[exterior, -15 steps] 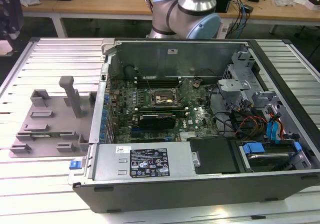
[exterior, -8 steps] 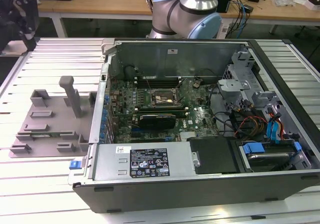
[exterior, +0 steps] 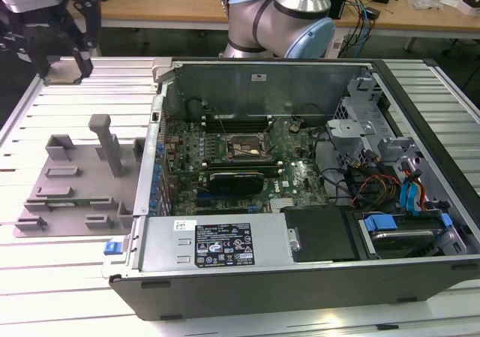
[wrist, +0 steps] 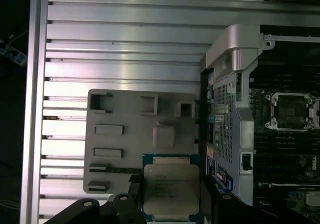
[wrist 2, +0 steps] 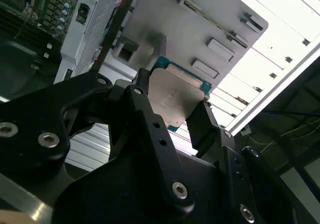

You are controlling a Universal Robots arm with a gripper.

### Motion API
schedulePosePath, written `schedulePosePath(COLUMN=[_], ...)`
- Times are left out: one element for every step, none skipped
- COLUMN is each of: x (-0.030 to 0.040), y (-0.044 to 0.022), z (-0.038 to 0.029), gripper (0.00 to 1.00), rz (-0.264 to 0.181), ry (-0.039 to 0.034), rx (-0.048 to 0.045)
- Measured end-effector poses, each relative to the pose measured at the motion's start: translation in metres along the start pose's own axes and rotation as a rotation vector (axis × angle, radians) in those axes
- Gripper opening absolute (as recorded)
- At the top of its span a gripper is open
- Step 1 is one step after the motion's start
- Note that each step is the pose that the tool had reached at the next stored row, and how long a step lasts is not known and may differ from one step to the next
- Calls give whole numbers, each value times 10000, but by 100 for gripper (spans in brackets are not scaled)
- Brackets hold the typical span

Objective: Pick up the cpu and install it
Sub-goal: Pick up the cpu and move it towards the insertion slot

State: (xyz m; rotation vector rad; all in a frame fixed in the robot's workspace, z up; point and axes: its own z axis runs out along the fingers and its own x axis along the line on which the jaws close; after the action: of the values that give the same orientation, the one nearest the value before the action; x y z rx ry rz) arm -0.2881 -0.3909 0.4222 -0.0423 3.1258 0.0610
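In both wrist views the cpu (wrist: pixel 170 191) (wrist 2: pixel 175 94), a flat square chip with a pale metal top and a green edge, sits between the black fingers (wrist: pixel 134 204) of my gripper (wrist: pixel 170 200) (wrist 2: pixel 174 112), which is shut on it. The chip hangs in the air above the grey plastic fixture (wrist: pixel 130 119) (wrist 2: pixel 210 19). In the exterior view my gripper (exterior: pixel 64 55) is raised over the table near the far corner at that view's left, well away from the dark socket frame (exterior: pixel 244 148) (wrist: pixel 290 112) on the motherboard.
The open computer case (exterior: pixel 300 277) lies on the slatted aluminium table (exterior: pixel 67 277), with its side wall (exterior: pixel 154 157) standing between the fixture (exterior: pixel 75 179) and the motherboard. Cables and drive bays (exterior: pixel 390 179) crowd the exterior view's right. The fixture carries a tall post (exterior: pixel 109 142).
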Motion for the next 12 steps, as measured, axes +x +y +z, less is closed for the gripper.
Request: schedulePosePath(x=[-96,-170,-247,-314,-357,-439,-509,-572,-625,-666,-730,-770], y=[-4,-7,-10,-13,-15,-18,-21,-24,-26,-27,-30,-32], z=[2,3,3,5,5,6,7,8,9,10,10,10], gripper=[55,55,55,55,55,55,55,55,55,55,55,55], rz=[0,0,1,1,-1,1,1,0,1,1,1,0], ry=[3,6,10,12,13,17,21,22,24,25,28,30], rx=[-1,-1,0,-1,-1,-1,0,-1,-2,-1,0,0])
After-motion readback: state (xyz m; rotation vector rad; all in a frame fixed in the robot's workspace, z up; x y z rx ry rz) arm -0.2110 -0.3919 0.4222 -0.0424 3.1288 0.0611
